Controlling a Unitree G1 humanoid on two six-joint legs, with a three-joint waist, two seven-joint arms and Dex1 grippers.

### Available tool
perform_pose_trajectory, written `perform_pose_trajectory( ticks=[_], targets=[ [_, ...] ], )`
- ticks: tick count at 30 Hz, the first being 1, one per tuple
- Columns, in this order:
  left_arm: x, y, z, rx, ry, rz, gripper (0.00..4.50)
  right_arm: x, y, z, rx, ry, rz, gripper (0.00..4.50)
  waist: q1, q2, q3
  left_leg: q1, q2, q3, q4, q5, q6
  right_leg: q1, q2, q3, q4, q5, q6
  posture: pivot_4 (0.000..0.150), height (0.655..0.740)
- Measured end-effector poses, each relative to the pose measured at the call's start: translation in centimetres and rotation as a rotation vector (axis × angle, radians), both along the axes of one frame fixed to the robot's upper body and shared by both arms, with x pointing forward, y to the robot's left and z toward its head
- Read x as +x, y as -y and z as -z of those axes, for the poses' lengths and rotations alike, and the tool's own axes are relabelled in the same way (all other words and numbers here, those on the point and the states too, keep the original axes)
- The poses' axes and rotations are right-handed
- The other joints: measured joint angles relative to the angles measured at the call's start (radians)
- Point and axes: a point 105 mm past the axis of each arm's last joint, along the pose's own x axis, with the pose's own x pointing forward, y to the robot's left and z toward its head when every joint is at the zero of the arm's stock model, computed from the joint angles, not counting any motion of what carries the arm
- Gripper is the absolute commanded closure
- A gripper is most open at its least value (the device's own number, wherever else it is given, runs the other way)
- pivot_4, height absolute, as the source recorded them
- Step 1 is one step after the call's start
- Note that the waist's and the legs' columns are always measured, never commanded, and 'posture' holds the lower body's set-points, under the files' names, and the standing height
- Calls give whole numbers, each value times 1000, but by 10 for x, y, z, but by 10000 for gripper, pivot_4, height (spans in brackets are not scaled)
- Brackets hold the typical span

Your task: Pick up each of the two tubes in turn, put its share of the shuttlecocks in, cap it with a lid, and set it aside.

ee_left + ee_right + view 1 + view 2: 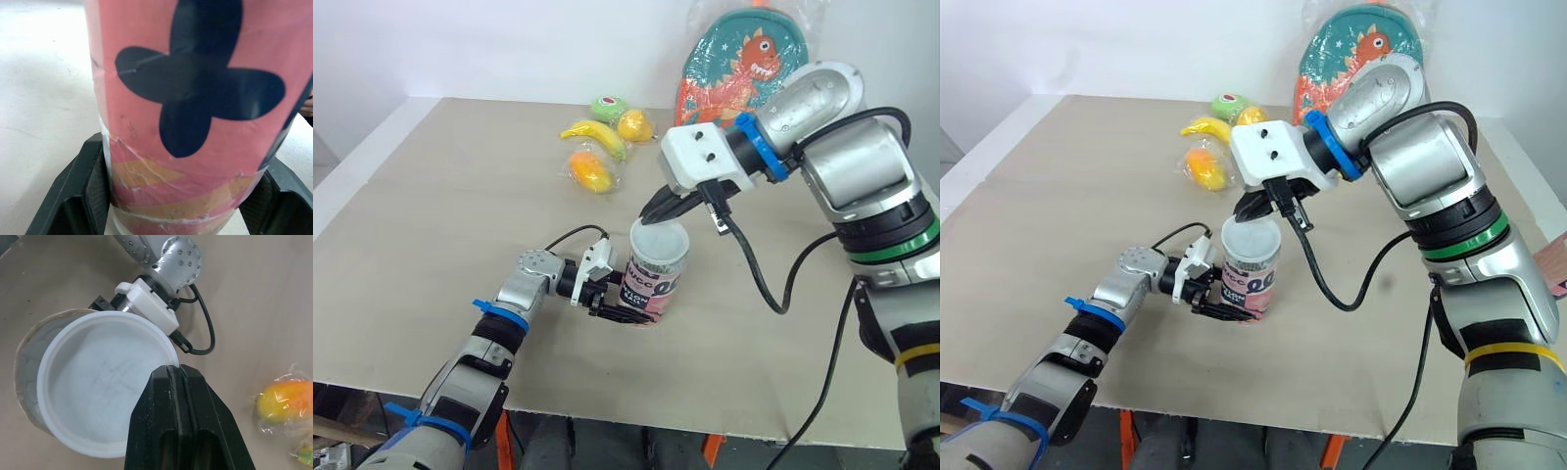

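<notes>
capping | pink tube (656, 279) upright on worktop (460, 196), long axis vertical, clamped low in left gripper (622, 304) | right gripper (656, 211) pinching white lid (105, 382) by rim, just above tube mouth, slightly off-centre | likely needs centring, then straight-down press

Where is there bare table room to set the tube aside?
Bare: the wide table left of the tube and the strip by the near edge. Crowded: the far side, with bagged fruit and dinosaur bag; at the tube, left gripper below, right gripper with the lid above.
</notes>
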Motion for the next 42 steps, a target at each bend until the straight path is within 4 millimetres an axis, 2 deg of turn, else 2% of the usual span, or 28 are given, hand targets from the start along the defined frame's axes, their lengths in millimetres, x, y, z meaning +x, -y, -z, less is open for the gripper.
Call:
perform_pose_trajectory(
  ticks=[11, 29, 35, 42],
  targets=[
    [0, 0, 0, 0, 1, 0, 15368, -7, -1, -1, 12, 4, -18, 44455, 0, 0, 0, 0, 0, 0, 0, 0, 0, 0, 0, 0, 0, 0, 0, 1500, 7400],
    [1, 0, -1, 6, 14, 6, 15368, -22, 4, 8, 15, -12, -22, 44455, 2, 0, 0, 0, 0, 0, 0, 0, 0, 0, 0, 0, 0, 0, 0, 1500, 7400],
    [1, 1, -2, 6, 16, 6, 15368, -20, 10, 12, -55, 111, -36, 44455, 2, 0, 0, 0, 0, 0, 0, 0, 0, 0, 0, 0, 0, 0, 0, 1500, 7400],
    [1, 0, -2, 6, 14, 2, 15368, -18, 11, 13, -90, 180, -51, 44455, 2, 0, 0, 0, 0, 0, 0, 0, 0, 1, 0, 0, 0, 0, 0, 1500, 7400]
  ],
)
